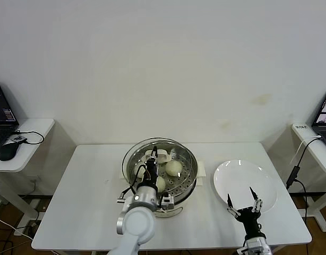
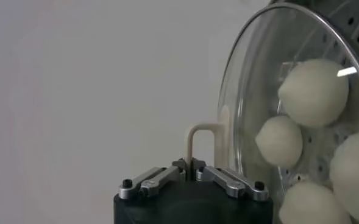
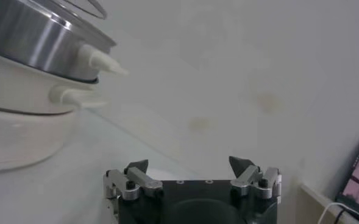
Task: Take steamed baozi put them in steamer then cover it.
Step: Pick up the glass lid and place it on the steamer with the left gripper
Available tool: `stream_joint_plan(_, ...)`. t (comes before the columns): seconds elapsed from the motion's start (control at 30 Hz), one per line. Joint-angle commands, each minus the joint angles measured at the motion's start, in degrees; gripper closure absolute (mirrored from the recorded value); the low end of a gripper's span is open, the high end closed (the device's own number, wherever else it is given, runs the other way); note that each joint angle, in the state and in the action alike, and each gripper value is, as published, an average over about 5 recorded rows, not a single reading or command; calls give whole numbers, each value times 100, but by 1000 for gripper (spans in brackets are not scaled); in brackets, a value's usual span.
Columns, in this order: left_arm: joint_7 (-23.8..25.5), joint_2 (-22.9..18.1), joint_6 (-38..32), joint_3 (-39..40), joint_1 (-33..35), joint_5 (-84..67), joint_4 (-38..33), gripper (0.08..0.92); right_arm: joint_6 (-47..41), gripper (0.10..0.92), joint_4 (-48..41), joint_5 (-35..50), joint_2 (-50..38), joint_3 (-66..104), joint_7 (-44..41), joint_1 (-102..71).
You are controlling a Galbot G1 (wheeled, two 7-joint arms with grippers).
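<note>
Clenching the cover's (image 1: 155,159) bar handle, the left gripper (image 1: 151,171) holds it tilted over the steamer (image 1: 187,178), baozi (image 1: 173,168) inside — a skewed release could leave the rim cocked. Right gripper (image 1: 243,205), fingers released, idles beside the plate (image 1: 261,183).

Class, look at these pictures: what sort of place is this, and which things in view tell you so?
Probably a robotics lab or test room, not a home kitchen: a bare white table against a blank wall, laptops on side desks with trailing cables, and a lone steamer beside a plate.
</note>
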Motion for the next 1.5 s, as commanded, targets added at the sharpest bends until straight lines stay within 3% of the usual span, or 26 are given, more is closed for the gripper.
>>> stream_joint_plan(0.03,-35,-195,-20,66,-6,169,162,876,0,202,-19,-30,1,-4,19,-2)
stream_joint_plan(1.1,-252,-390,-288,26,143,413,292,875,-2,203,-61,-10,-10,-75,37,-37)
stream_joint_plan(1.2,-251,-371,-296,11,190,388,175,835,-7,203,-66,-14,-8,-103,34,-37)
stream_joint_plan(1.5,-311,-17,-354,26,873,121,-788,577,21,203,-90,-10,-30,-120,32,-57)
